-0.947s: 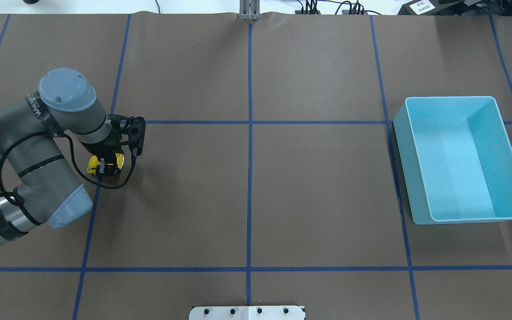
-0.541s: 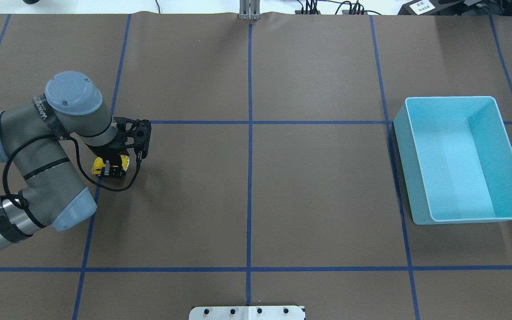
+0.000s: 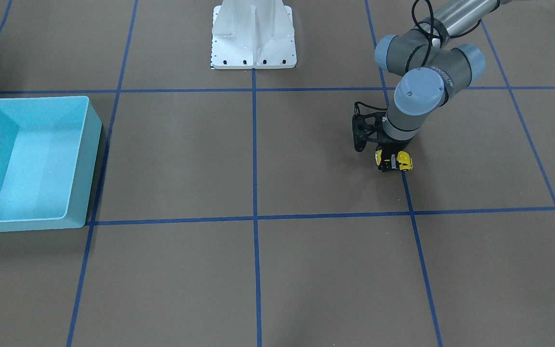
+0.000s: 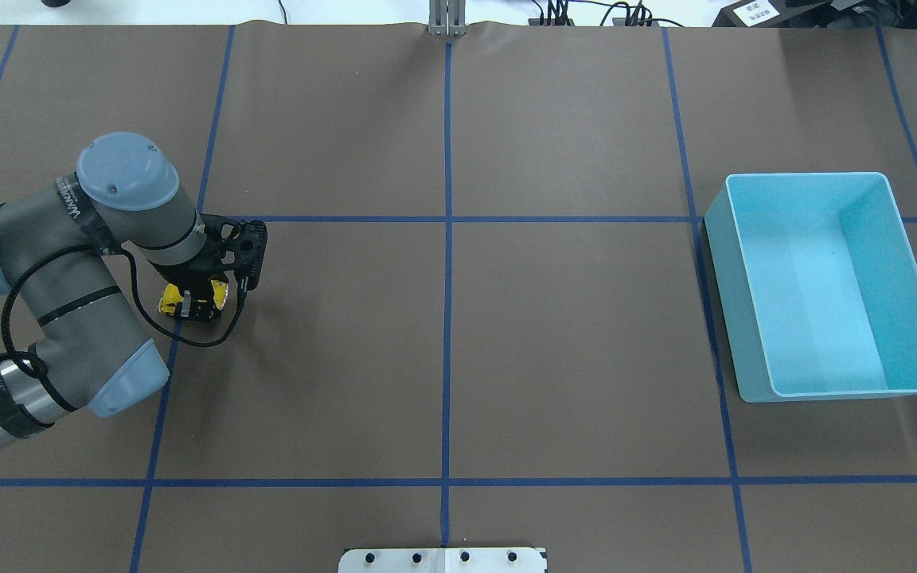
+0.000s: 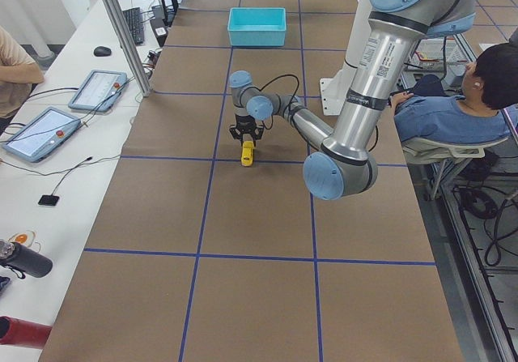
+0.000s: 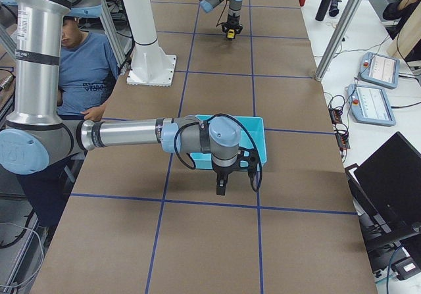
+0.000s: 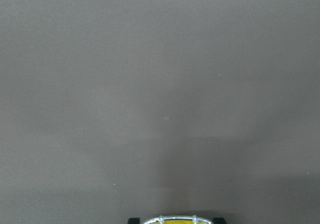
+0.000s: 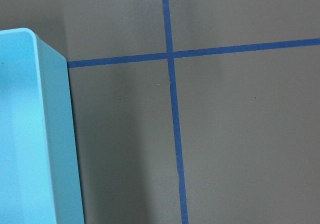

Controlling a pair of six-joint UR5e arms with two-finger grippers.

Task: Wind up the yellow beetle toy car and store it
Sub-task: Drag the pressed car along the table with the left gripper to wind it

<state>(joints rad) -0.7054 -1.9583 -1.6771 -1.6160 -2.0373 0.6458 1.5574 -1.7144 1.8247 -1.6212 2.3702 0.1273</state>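
Small yellow car (image 4: pixel 165 298) sits on robot's left side of table (image 4: pixel 458 342), over blue tape line (image 4: pixel 160 418). It is clamped between fingers of downward-pointing left gripper (image 4: pixel 188 305). Wheels touching table or not: cannot tell. Turquoise bin (image 4: pixel 805 176) is well apart, at far side. Right gripper (image 6: pixel 221 187) hangs just beside bin; finger state cannot be told.
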